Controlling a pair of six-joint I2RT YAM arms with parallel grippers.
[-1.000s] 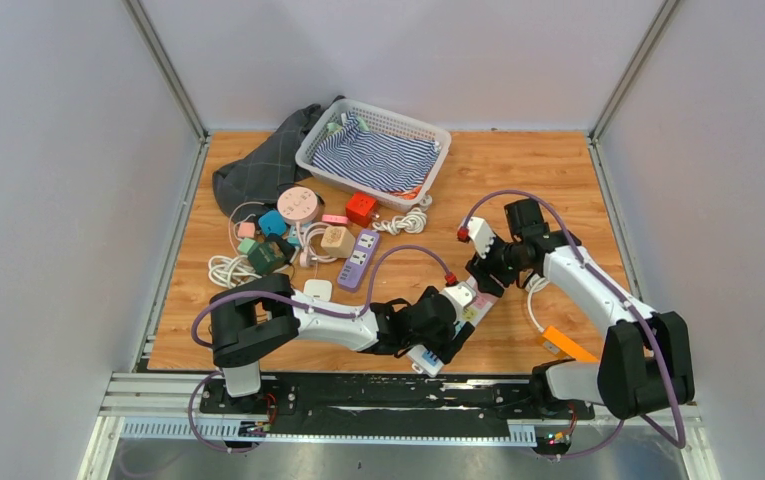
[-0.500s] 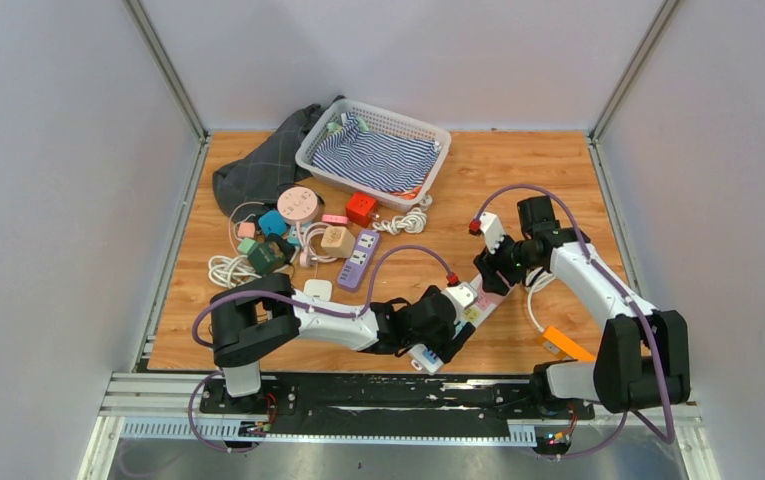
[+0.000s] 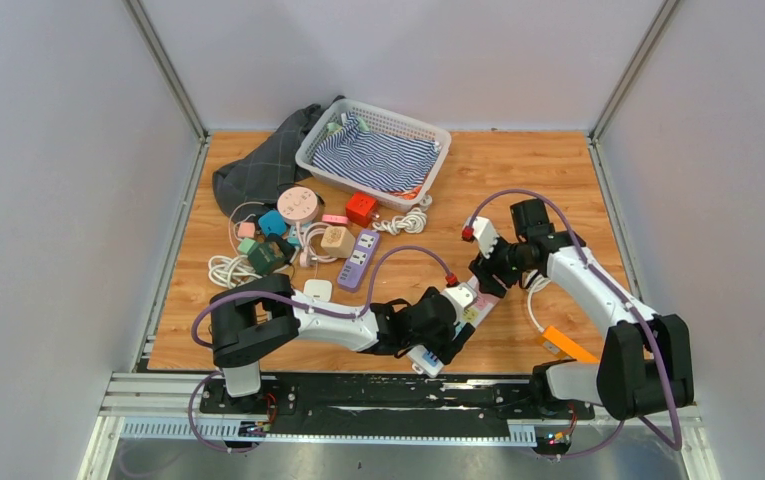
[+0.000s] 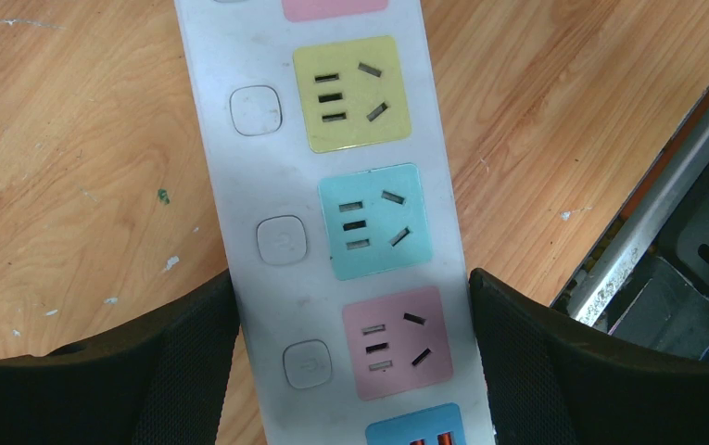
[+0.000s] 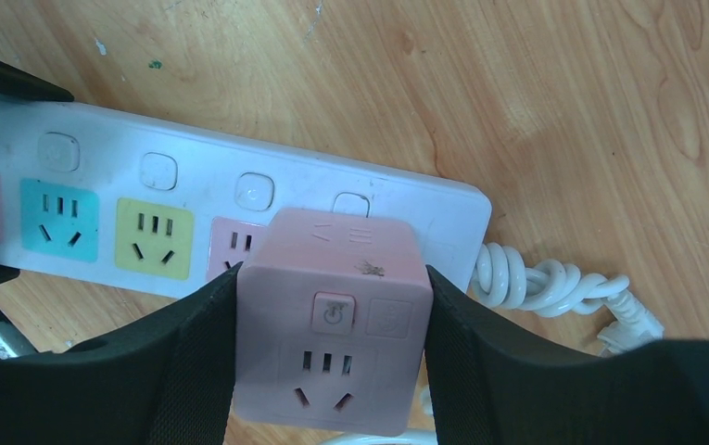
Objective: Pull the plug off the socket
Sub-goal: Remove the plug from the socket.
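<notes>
Right arm's wrist has eased back a touch toward 9 o'clock after drifting outward half a second ago; the left arm has not shifted. Left tool (image 4: 350,352) is clamped across the white power strip (image 4: 332,139), its black padded fingers (image 4: 174,362) pressed to both long edges, pinning it to the wooden worktop (image 5: 563,93) toward 5 o'clock of the worktop's centre. Right tool (image 5: 332,343) is closed on the pink cube plug (image 5: 332,278), one finger flat on each side face, at the strip's cable end. Whether the pins have left the socket cannot be told, since the cube hides it. A clean pull probably means drawing the cube straight up off the strip's face without tilting, while the left tool holds the strip down so it does not lift along. The strip is a long, smooth, hard plastic bar, slightly scuffed, with yellow, teal and pink socket panels and rounded square buttons. The cube is matte pink with softened corners, its own button and socket on the face toward the camera. A coiled white cable (image 5: 545,283), glossy and springy, lies at 3 o'clock of the cube.
</notes>
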